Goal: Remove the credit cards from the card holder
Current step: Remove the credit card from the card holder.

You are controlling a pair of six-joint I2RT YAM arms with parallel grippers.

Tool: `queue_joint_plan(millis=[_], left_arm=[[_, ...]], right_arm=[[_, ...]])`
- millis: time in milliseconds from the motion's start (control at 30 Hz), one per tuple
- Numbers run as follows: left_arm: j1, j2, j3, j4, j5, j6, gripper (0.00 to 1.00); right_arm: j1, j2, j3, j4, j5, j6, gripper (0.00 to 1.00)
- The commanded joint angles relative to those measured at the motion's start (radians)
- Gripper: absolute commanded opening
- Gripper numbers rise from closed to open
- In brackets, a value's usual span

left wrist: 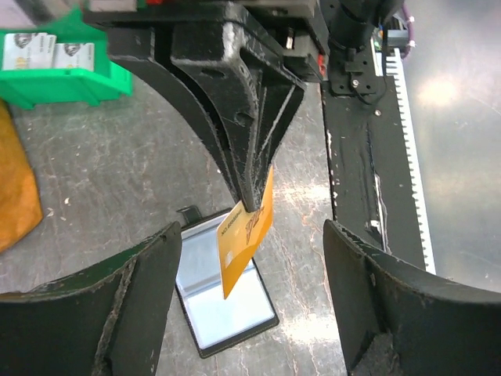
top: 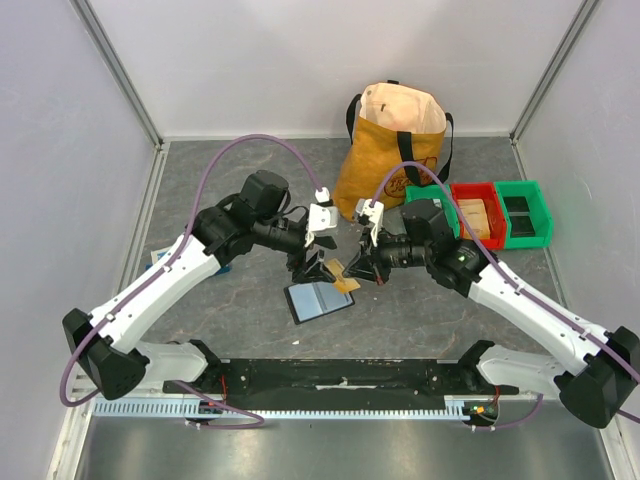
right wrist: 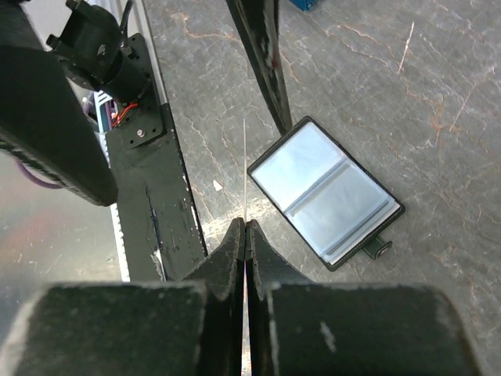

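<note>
top external: grey mottled table (top: 230,170), pale walls on three sides, black rail (top: 330,375) along the 6 o'clock edge. the card holder (top: 318,300) lies open and flat at centre, close to the rail. right claw (top: 358,272) is clamped on an orange card (top: 343,280), lifted at the holder's 1 o'clock. left claw (top: 312,268) gapes wide, gripping nothing. brown bag (top: 395,150) at 12 o'clock, red bin (top: 478,215) and green bin (top: 525,212) at 2 o'clock. bare surface runs toward 10 o'clock.

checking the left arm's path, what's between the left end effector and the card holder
The orange credit card, pinched by the right end effector, hangs between them over the card holder; the left wrist view shows it.
</note>
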Motion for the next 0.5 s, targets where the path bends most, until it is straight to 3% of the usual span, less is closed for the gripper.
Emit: queue_joint_plan(millis=[0,200,400,467], left_arm=[[0.002,0.018,0.039,-0.083,0.1,0.13,0.78],[0.002,0.03,-0.003,-0.03,0.117,0.115,0.67],[0.003,0.069,-0.011,-0.002,0.184,0.075,0.52],[0.0,0.076,-0.009,-0.002,0.187,0.058,0.43]], right_arm=[[0.0,-0.017,0.07,-0.021,-0.072,-0.092,0.0],[0.0,-0.01,0.096,-0.038,-0.113,-0.118,0.0],[0.001,0.004,0.114,-0.054,-0.13,-0.148,0.0],[0.001,0.012,0.124,-0.06,-0.13,-0.154,0.0]])
